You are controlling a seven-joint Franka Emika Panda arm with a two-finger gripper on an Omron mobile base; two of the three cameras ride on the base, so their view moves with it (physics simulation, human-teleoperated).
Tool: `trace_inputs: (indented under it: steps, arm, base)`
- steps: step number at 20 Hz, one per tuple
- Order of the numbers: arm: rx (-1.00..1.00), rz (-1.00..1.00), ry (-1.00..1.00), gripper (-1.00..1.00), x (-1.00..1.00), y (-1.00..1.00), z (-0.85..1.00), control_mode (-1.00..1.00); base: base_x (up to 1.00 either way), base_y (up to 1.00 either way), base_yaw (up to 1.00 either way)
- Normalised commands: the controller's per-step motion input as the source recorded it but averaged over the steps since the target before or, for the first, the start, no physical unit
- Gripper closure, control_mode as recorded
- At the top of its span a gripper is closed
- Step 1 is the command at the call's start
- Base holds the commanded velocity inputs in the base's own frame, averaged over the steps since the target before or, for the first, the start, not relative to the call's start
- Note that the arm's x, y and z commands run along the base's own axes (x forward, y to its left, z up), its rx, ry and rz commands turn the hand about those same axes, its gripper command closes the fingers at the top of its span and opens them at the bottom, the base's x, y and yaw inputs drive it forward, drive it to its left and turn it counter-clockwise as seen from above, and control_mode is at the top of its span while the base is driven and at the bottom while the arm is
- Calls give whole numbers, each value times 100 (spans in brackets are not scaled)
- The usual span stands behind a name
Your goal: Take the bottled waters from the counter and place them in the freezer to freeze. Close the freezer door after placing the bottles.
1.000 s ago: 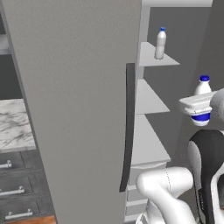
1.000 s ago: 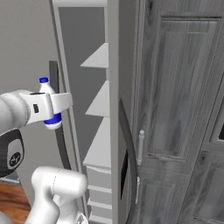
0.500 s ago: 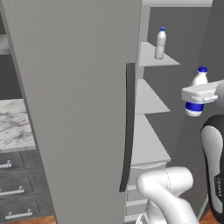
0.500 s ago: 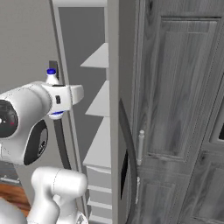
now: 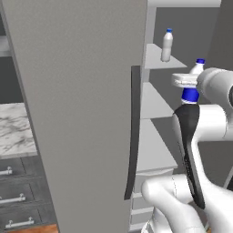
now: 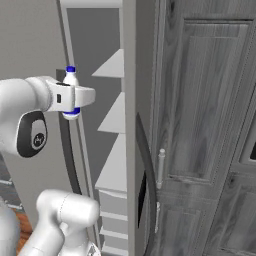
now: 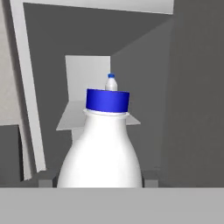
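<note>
— Where's the bottle?

— I have the shorter bottle (image 5: 191,84), blue cap and blue label band, upright in the claw (image 5: 187,81). The claw is clenched on its body, and the cap rises just above it.

— And the other one?

— The taller bottle (image 5: 167,44) stands on a freezer (image 6: 116,120) shelf ahead of the claw and higher. The freezer door (image 5: 77,113) stands open to the claw's right.
</note>
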Motion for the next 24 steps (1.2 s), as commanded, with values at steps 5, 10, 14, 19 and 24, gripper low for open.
trace_inputs:
  steps: [5, 10, 14, 19, 24]
  arm:
    - [0, 1, -3, 100, 37, -14, 5, -100]
    - [0, 15, 10, 100, 43, -20, 7, -100]
    - [-1, 12, 4, 100, 42, -12, 1, -100]
    - [0, 14, 0, 100, 48, -3, 0, -100]
    - [-4, 11, 0, 100, 39, 0, 0, -100]
  base:
    - [0, 0, 0]
    - [0, 0, 0]
    - [0, 0, 0]
    - [0, 0, 0]
    - [0, 0, 0]
